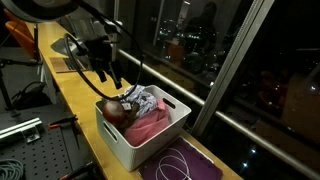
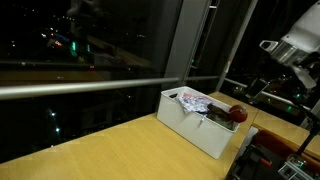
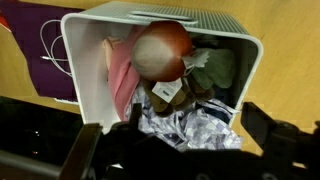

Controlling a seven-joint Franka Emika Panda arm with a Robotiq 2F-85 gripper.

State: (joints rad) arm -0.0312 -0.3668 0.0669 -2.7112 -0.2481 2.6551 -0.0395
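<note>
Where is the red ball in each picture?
Exterior view: the ball sits left of middle, at the bin's left end, beside pink cloth.
Exterior view: the ball sits right of middle, at the bin's right end.
Wrist view: the ball is at top middle, inside the bin.
Shared landmark: the white bin.

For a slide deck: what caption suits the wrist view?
Open gripper hovers above a white bin holding a reddish round object and crumpled cloths.
</note>
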